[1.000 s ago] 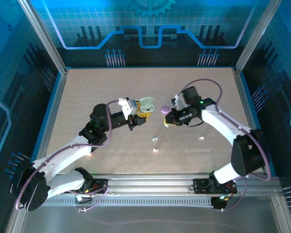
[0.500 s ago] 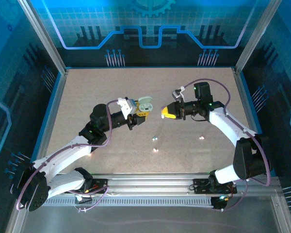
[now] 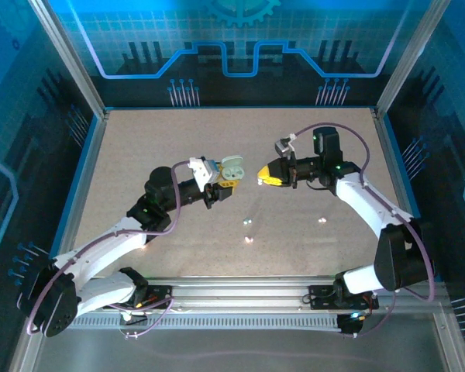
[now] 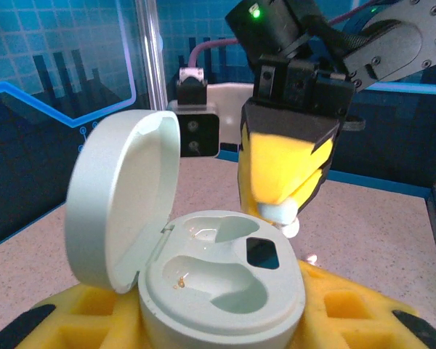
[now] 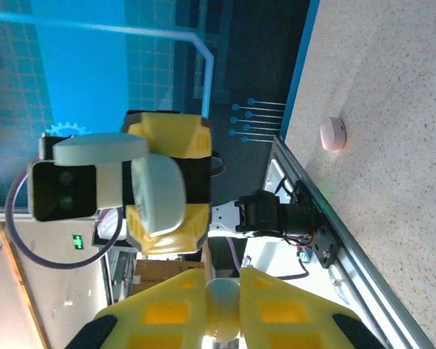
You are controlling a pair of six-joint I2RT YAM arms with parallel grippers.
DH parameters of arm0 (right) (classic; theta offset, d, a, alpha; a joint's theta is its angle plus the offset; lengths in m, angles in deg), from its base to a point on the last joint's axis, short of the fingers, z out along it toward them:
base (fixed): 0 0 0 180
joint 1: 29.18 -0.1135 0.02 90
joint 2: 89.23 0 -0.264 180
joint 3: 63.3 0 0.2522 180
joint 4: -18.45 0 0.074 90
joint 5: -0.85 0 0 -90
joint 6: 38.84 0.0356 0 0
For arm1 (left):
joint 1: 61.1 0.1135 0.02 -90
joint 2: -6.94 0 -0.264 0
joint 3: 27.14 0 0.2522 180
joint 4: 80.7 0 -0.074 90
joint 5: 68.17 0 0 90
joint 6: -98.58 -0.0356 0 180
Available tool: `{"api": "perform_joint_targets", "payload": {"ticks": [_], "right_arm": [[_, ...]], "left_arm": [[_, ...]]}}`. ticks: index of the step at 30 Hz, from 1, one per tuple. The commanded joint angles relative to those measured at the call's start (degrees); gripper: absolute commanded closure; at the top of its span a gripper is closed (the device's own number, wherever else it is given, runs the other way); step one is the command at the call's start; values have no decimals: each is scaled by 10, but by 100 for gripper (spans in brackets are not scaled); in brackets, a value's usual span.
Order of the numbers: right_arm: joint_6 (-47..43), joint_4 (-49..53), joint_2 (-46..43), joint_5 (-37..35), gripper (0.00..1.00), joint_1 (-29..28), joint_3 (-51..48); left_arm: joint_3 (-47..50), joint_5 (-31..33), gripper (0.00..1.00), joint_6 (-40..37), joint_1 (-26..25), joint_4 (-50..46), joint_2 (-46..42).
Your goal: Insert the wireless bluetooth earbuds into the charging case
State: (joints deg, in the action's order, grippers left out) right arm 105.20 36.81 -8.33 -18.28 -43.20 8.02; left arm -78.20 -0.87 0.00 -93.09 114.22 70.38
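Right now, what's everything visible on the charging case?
The charging case is a pale whitish-green pebble of smooth matte plastic, upright and clamped at its base between the left hand's yellow fingers. Its lid stands hinged open on one side. Two moulded wells in the top face are empty, with a small dark recess beside them. An earbud in the right hand hangs close to its far rim; not touching it.

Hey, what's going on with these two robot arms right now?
The left gripper holds the open charging case, with its lid tipped back. The right gripper pinches one earbud between its yellow fingertips, tip down, a short gap away from the case. Both sockets in the case look empty, so the earbud is not yet in.
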Motion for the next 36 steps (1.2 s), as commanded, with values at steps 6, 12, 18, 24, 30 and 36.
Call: {"api": "perform_joint_targets", "payload": {"ticks": [6, 12, 18, 24, 30, 36], "right_arm": [[64, -59, -34, -18, 84, -21, 17], [81, -78, -40, -42, 84, -44, 31], [16, 4, -45, -115, 84, -69, 58], [9, 6, -41, -155, 84, -88, 62], [-22, 51, -39, -184, 84, -96, 82], [-35, 76, -39, -227, 84, -113, 94]], "left_arm": [[-9, 10, 73, -14, -2, 33, 47], [-19, 26, 74, -14, -26, 67, 79], [-14, 33, 74, -15, -40, 113, 100], [-13, 24, 74, -14, -43, 143, 113], [-19, 15, 74, -13, -45, 142, 119], [-20, 19, 73, -9, -45, 149, 119]]}}
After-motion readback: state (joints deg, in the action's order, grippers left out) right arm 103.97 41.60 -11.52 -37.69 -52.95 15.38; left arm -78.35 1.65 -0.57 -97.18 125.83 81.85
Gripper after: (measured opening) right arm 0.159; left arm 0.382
